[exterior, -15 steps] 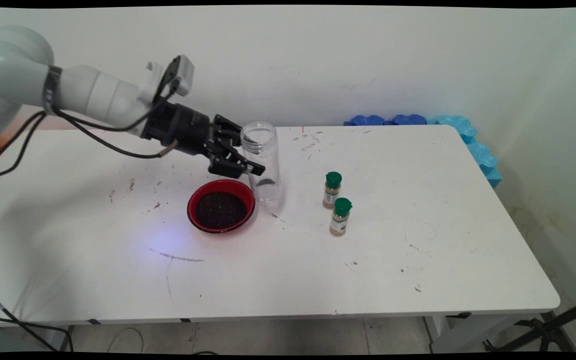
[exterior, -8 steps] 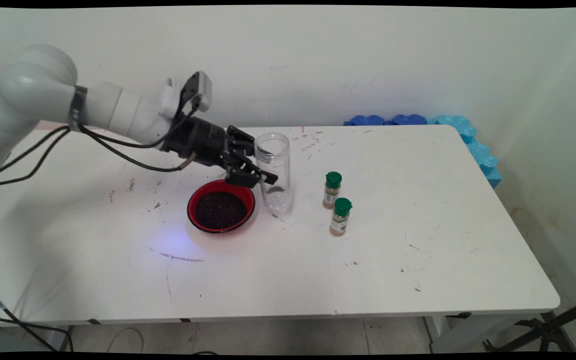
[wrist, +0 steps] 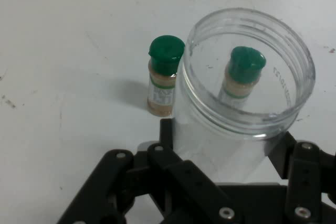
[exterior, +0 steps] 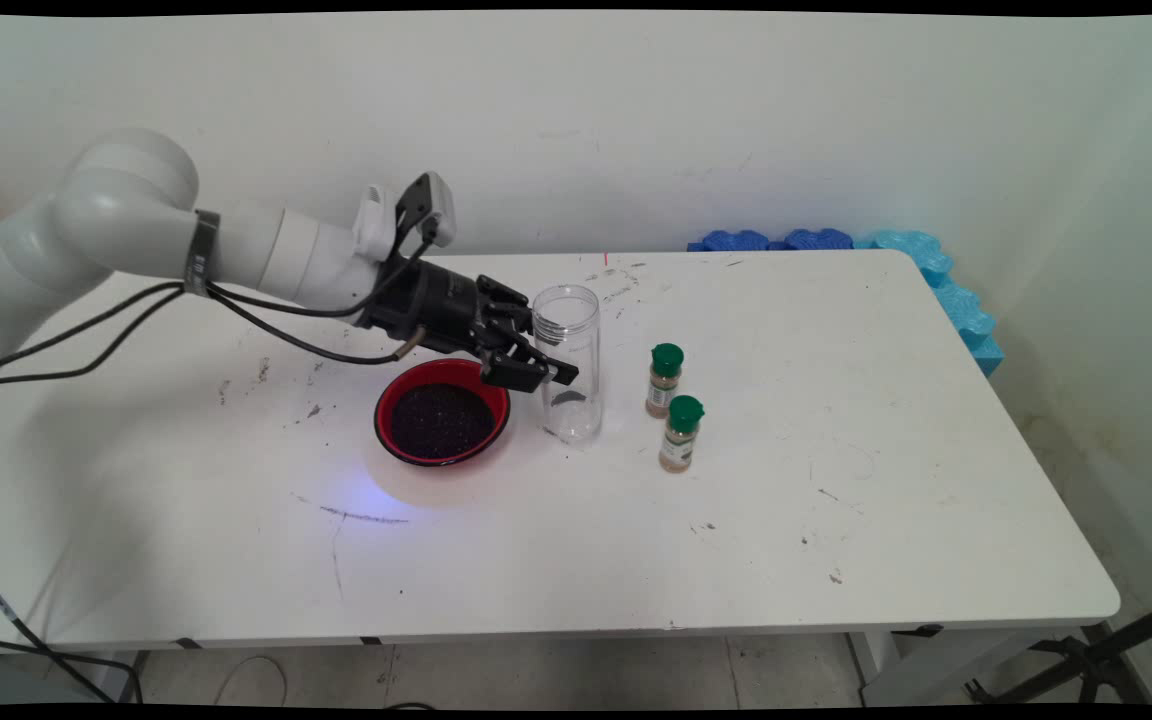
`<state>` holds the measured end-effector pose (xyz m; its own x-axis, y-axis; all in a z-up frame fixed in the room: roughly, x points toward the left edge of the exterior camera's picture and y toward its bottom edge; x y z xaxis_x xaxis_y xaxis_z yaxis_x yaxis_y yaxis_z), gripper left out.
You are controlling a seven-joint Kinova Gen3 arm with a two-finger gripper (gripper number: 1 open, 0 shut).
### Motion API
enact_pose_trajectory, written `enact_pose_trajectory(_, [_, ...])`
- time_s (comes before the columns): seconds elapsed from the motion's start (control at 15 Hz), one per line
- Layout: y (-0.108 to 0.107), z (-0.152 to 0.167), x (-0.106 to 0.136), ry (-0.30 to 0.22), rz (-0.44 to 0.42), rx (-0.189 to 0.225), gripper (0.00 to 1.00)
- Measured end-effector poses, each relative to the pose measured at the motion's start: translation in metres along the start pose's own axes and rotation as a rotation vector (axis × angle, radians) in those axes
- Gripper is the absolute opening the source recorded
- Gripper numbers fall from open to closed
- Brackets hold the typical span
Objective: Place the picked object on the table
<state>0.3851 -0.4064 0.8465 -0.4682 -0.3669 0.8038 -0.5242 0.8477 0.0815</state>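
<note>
My gripper (exterior: 558, 376) is shut on a clear plastic jar (exterior: 568, 362) with an open threaded mouth, held upright low over the table. The jar looks empty. In the hand view the jar (wrist: 239, 103) fills the space between the black fingers (wrist: 294, 161), and my gripper (wrist: 226, 153) clasps its wall below the rim. Just left of the jar sits a red bowl (exterior: 442, 411) full of dark grains. To the jar's right stand two small spice bottles with green caps, one (exterior: 664, 380) behind the other (exterior: 681, 433). Both bottles show in the hand view, one (wrist: 164, 75) beside the jar, one (wrist: 240, 80) seen through it.
The white table (exterior: 886, 480) carries scuffs and dark specks. Blue foam pieces (exterior: 926, 270) lie along its far right corner against the wall. Black cables hang from the arm on the left.
The arm has carried the jar to the right and lower, from behind the bowl toward the spice bottles. The bowl and bottles have not moved.
</note>
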Motion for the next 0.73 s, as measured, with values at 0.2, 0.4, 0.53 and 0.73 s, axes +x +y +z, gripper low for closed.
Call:
enact_pose_trajectory(0.2, [0.0,0.009,-0.006,0.002,-0.018,0.006,0.0])
enact_pose_trajectory(0.4, [0.0,0.017,-0.009,0.005,-0.034,0.012,0.0])
enact_pose_trajectory(0.53, [0.0,0.021,-0.011,0.007,-0.045,0.017,0.0])
enact_pose_trajectory(0.73, [0.001,0.024,-0.011,0.012,-0.052,0.021,1.0])
